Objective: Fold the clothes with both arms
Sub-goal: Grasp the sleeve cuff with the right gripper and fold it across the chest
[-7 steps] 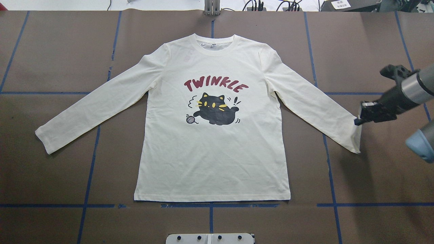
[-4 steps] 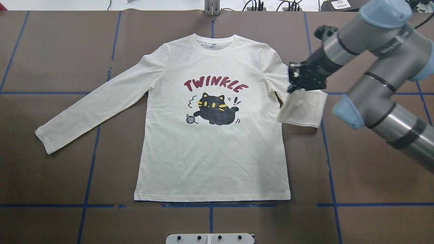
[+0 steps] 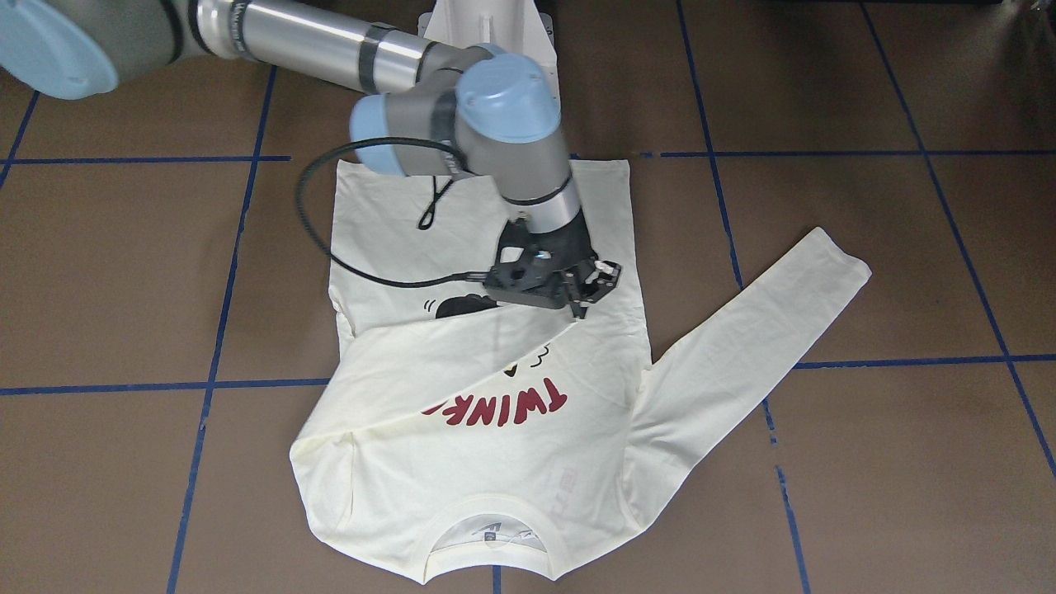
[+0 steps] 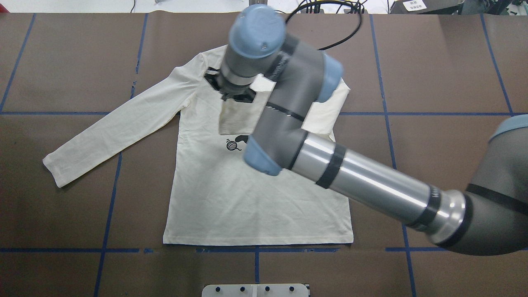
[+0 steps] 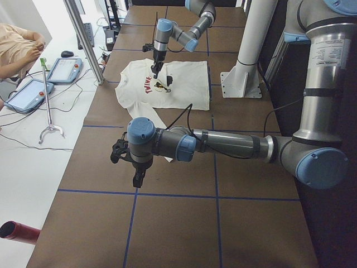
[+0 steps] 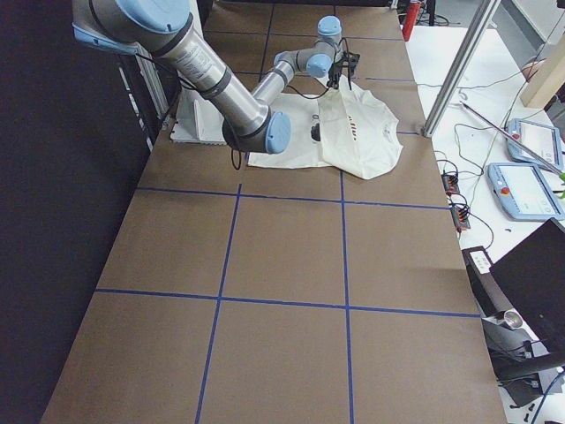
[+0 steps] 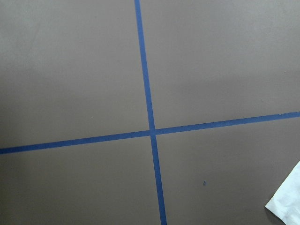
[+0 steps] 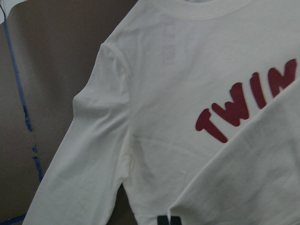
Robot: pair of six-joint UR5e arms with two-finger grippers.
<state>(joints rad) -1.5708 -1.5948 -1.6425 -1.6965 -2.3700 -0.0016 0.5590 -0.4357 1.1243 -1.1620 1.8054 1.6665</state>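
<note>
The cream T-shirt (image 4: 247, 206) lies flat, print side up, collar toward the far edge. My right gripper (image 3: 587, 299) is shut on the cuff of its left sleeve (image 3: 429, 355), held low over the chest. That sleeve drapes across the cat print and part of the red lettering (image 8: 234, 112). From overhead the right gripper (image 4: 233, 95) is mostly hidden under its wrist, and the cuff (image 4: 235, 121) hangs below it. The other sleeve (image 4: 111, 128) lies spread out on the table. My left gripper (image 5: 136, 180) hovers over bare table near that sleeve's cuff; I cannot tell whether it is open.
Blue tape lines (image 7: 150, 131) cross the brown table. The white pedestal base (image 3: 487, 25) stands behind the shirt's hem. Off the far edge are a metal post (image 5: 83, 39), two teach pendants (image 5: 64, 70) and a person's hand (image 5: 33, 47).
My right gripper has carried the sleeve leftward, from beside the shirt's left shoulder to over the chest near the right shoulder. The sleeve now covers most of the print.
</note>
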